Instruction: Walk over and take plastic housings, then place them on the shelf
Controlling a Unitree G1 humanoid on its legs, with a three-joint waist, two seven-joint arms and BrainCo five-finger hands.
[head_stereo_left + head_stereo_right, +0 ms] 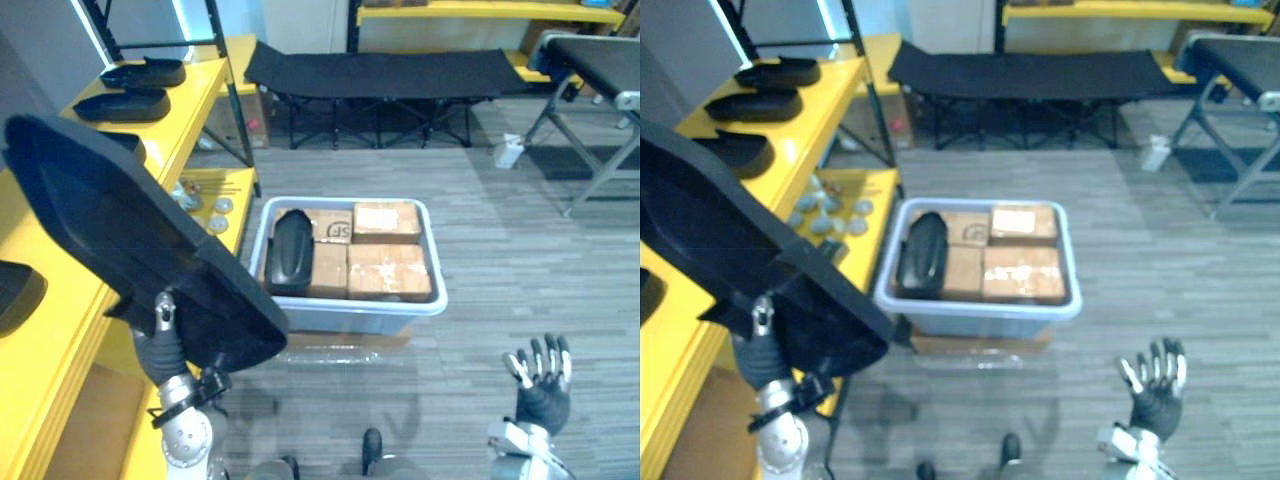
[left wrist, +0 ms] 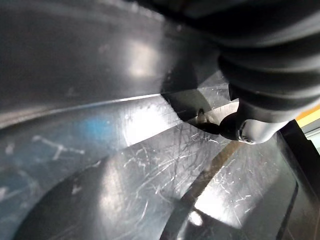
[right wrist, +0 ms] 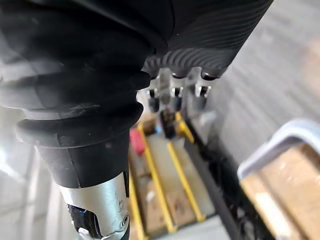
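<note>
1. The left hand [image 1: 163, 345] is holding a large black housing [image 1: 120, 220] up at a tilt over the edge of the yellow shelf [image 1: 200, 100]. Its thumb is pinching the lower rim, and its other fingers are hiding behind the panel.
2. The right hand [image 1: 543, 385] is hanging low on the right, fingers spread apart, gripping nothing.
3. A grey bin [image 1: 345, 305] on the floor is holding cardboard boxes [image 1: 388, 268] and a smaller black housing [image 1: 290, 250] at its left end.
4. The left wrist view is showing the held housing's scratched, glossy surface, while the head views are showing several more housings [image 1: 120, 103] lying on the shelf.
</note>
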